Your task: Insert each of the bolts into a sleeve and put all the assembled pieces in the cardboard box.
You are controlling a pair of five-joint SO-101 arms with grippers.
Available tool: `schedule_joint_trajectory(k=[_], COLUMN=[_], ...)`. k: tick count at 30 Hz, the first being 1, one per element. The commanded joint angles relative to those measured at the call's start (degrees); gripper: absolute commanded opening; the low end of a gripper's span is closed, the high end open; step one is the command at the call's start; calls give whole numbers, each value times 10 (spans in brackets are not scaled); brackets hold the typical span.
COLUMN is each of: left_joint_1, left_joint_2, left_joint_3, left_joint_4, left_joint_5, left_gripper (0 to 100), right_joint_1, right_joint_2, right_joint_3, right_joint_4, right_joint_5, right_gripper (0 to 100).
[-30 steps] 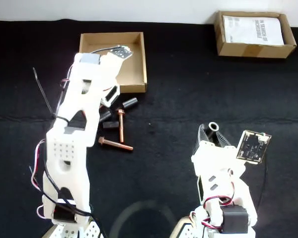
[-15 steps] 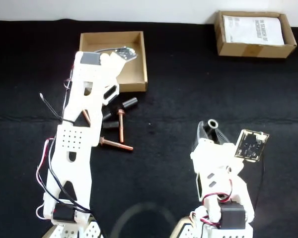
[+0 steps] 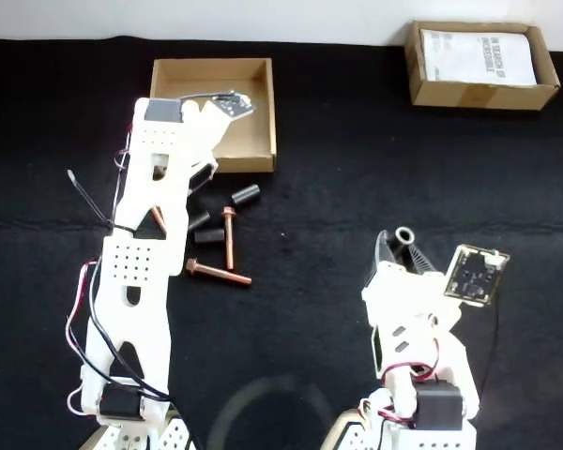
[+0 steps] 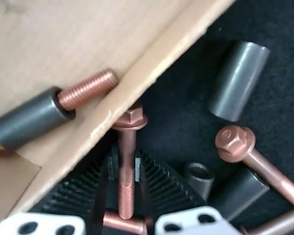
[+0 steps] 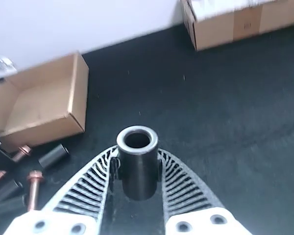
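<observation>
Copper-coloured and flanged, a bolt [image 4: 128, 142] is clamped in the left arm's jaws, its head just beside the outer wall of the cardboard box [image 4: 157, 58]. That box stands near the worktop's [image 3: 338, 187] far edge, toward the left corner. One assembled piece [image 4: 34, 120] lies inside it. Three loose bolts [image 3: 229, 239] and three loose sleeves [image 3: 245, 195] lie beside the box's near wall. The right arm's jaws grip a dark sleeve [image 5: 137, 169] upright over the worktop's right half, well apart from the box. A second box [image 3: 479, 96] sits at the far right corner.
</observation>
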Motion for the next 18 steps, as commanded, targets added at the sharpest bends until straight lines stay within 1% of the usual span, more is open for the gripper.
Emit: schedule_joint_trajectory(k=[1,3,5,8,11,14,16,18], left_joint_1=[16,41,72,113,153,191,209,213], left_joint_2=[-93,-136,-179,-251,-320,-377,-410,-438], left_joint_3=[-13,-11,-11,-10,-14,-15,-15,-28], left_joint_4=[9,9,9,9,9,8,8,-5], left_joint_5=[127,211,262,280,280,282,319,384], left_gripper=[9,9,9,9,9,9,9,9], right_joint_1=[7,7,7,4,0,-25,-51,-77], right_joint_2=[-5,-5,-5,-5,-5,-5,-5,-5], right_joint_3=[11,17,18,20,44,67,73,74], right_joint_4=[-13,-14,-14,-26,-80,-128,-151,-168], right_joint_5=[-4,-4,-4,-4,-3,-3,-3,-3], right_gripper=[6,6,6,6,6,6,6,6])
